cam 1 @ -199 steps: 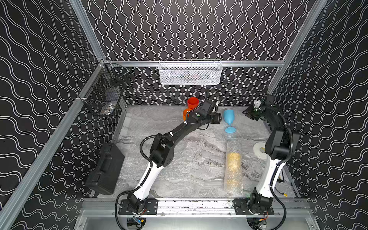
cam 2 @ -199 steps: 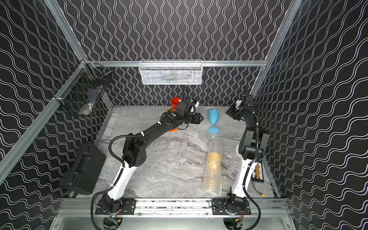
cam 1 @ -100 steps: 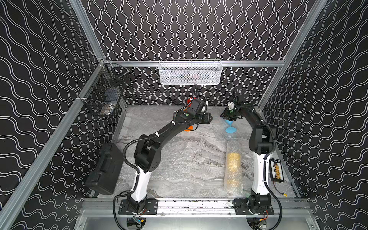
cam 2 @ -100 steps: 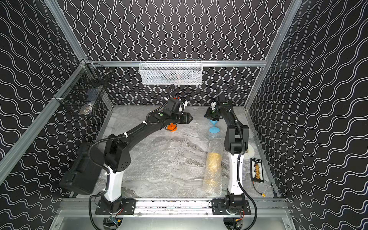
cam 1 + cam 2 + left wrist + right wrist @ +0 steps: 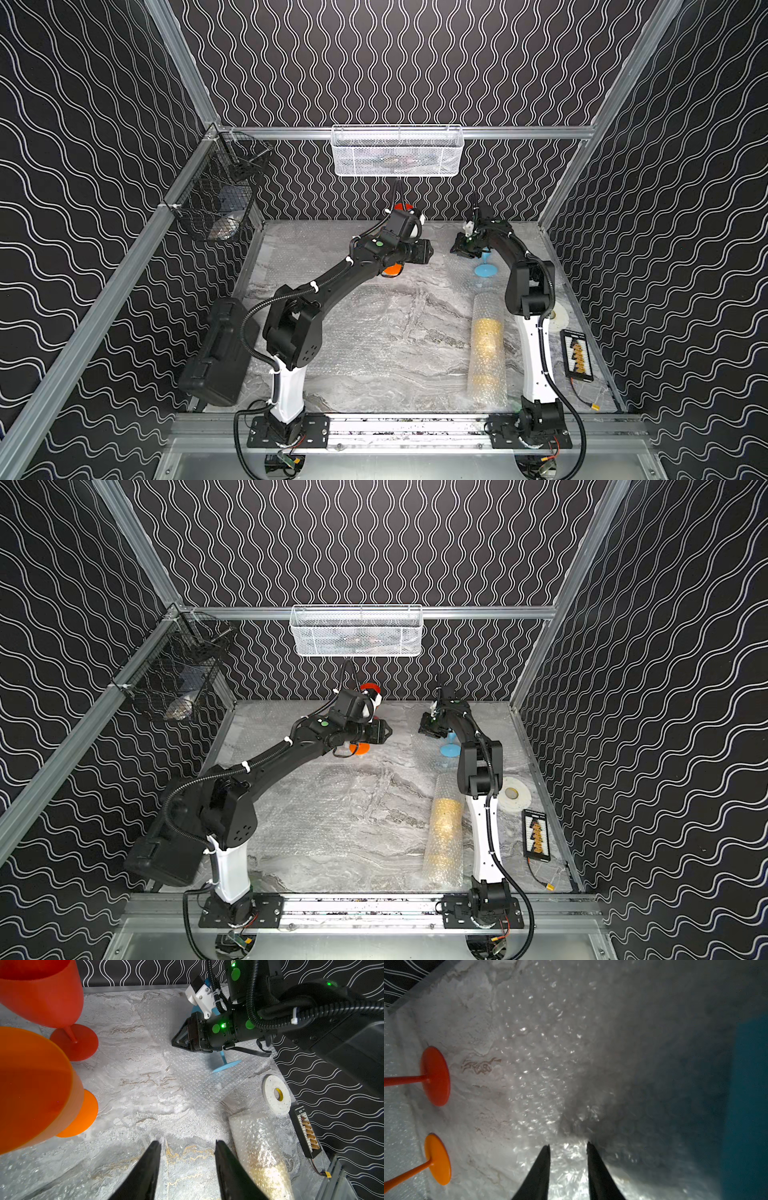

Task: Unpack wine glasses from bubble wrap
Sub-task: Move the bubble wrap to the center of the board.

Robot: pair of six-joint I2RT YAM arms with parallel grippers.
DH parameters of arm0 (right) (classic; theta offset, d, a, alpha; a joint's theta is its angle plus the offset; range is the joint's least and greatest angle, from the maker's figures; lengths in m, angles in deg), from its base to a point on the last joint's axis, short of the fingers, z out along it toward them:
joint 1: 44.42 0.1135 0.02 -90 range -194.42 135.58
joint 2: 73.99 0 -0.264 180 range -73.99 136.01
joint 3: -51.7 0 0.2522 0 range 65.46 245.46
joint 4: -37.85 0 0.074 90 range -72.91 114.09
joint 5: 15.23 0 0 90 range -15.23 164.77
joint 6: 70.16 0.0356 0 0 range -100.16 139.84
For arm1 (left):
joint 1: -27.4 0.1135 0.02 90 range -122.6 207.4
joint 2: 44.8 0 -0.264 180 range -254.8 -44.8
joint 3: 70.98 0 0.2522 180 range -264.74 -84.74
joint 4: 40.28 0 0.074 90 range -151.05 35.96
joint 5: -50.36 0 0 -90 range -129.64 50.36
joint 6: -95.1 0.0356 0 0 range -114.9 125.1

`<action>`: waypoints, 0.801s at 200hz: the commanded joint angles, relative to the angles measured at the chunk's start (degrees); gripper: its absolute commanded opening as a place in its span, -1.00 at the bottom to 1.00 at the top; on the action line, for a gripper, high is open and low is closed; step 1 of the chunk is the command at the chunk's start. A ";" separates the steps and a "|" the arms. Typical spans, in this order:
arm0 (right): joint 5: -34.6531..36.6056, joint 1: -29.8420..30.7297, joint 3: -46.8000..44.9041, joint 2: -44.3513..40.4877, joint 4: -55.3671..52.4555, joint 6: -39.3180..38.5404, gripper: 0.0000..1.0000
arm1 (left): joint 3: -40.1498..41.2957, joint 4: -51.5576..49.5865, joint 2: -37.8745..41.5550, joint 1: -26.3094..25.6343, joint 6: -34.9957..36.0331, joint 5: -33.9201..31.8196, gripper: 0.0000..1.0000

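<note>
Left claw (image 5: pixel 187 1144) first: we see its two fingers well parted, open above the grey marbled worktop (image 5: pixel 374 332) and holding nothing. In both top views it hangs near the back edge, about mid-width, just beside the orange goblet (image 5: pixel 392 270), which stands upright on its round foot. Behind that, closer to the back edge, stands the red goblet (image 5: pixel 403 206), also upright. The left wrist view shows both of them unwrapped.

Our right claw (image 5: pixel 568 1145) has its fingers a little apart as well, so it is open. Dimpled bubble wrap (image 5: pixel 539 1053) on the worktop shows through the gap. In a top view this claw (image 5: pixel 456 249) hovers toward the back right corner, just beside the light blue goblet (image 5: pixel 486 271). That goblet is unwrapped and on its side, its bowl mostly hidden behind the right arm in the top views. A clear sheet of wrap lies flat under and around it.

The yellow goblet (image 5: pixel 487 345) lies on its side near the front right corner — rolled inside a long tube of wrap that runs from front to back, just beside the right arm's white lower link.

Along the right edge we find a white tape roll (image 5: pixel 559 318) and, nearer the front, a small dark board (image 5: pixel 575 353) with gold connectors. A black case (image 5: pixel 216 353) sits at the left edge, toward the front corner.
</note>
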 commanded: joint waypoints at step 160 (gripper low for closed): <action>0.02 0.25 9.14 -4.16 -3.98 -2.29 -0.13 | 1.66 1.74 1.31 0.19 0.50 0.92 -0.04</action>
